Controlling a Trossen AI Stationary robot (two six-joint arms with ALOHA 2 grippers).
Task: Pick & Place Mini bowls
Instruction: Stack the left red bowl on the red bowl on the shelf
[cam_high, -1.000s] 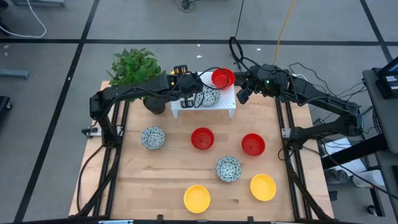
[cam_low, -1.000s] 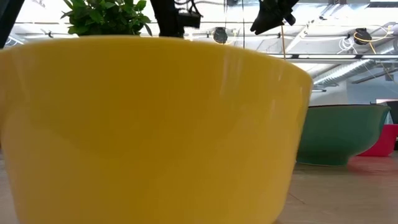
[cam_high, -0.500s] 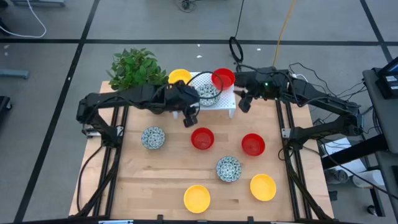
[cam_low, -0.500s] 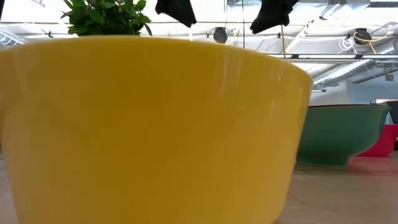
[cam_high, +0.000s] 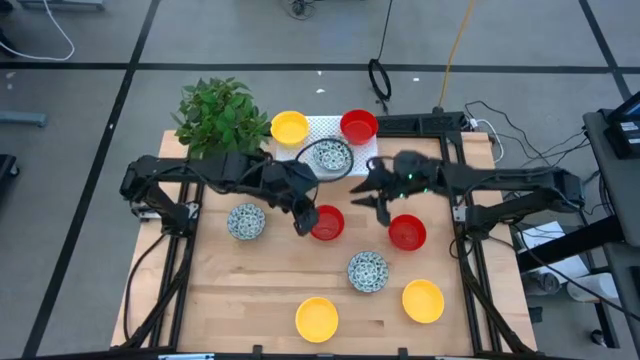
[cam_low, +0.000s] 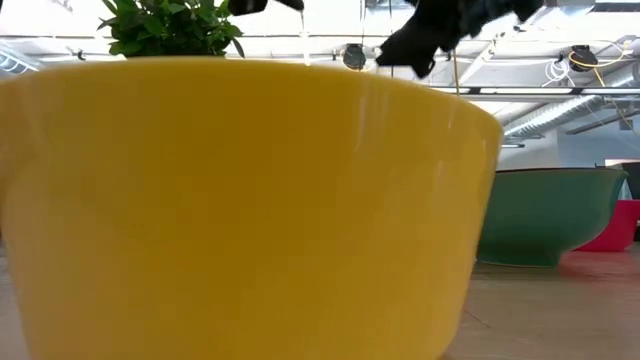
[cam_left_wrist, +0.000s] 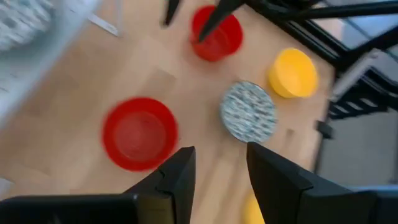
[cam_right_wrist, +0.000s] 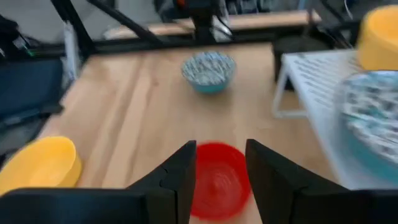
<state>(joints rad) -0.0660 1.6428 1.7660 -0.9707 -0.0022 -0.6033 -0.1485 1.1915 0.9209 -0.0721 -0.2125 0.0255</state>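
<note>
Hovering over the table middle, both arms are out in front of the white rack (cam_high: 350, 168). That rack holds a yellow bowl (cam_high: 289, 127), a red bowl (cam_high: 358, 126) and a speckled bowl (cam_high: 329, 156).

The left gripper (cam_high: 306, 222) hangs just beside the red bowl on the table nearest the rack (cam_high: 327, 223), fingers (cam_left_wrist: 180, 177) spread and empty. The right gripper (cam_high: 381, 200) sits between the rack and the second table red bowl (cam_high: 406, 232), jaws parted, nothing held.

Further from the rack: two speckled bowls (cam_high: 246, 221) (cam_high: 367, 271) and two yellow bowls (cam_high: 317, 318) (cam_high: 423, 301). The low view is mostly one yellow bowl (cam_low: 240, 210), probably the near-edge one.
</note>
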